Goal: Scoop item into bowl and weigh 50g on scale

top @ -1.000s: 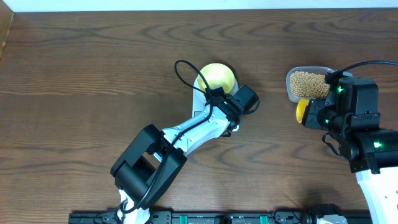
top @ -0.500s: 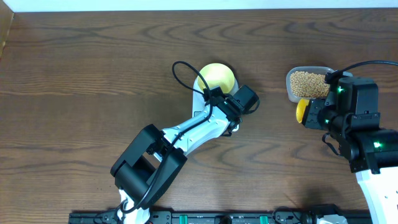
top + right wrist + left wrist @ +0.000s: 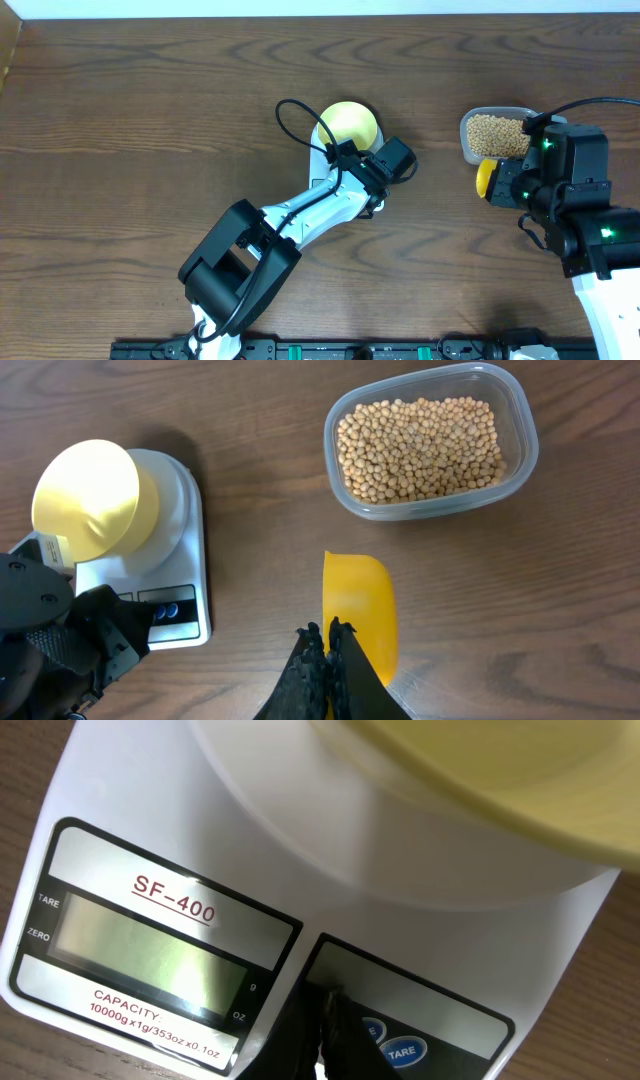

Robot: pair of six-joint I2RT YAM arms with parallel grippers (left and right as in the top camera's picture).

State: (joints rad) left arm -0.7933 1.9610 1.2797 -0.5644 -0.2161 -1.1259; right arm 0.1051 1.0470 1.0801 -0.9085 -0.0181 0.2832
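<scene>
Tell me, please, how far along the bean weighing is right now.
Done: the bowl sits on the scale. In hand: the left gripper, shut, is at the scale's button panel, while the display looks blank; the right gripper is shut on the yellow scoop, which looks empty. Left: all beans lie in the tub and the bowl is empty, so scooping and weighing have not begun.

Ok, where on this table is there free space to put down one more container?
The widest bare wood is the left half of the table, left of the bowl and left arm. A narrower gap lies between the scale and the tub of beans. The right side is crowded: tub, scoop and right arm sit close together.
</scene>
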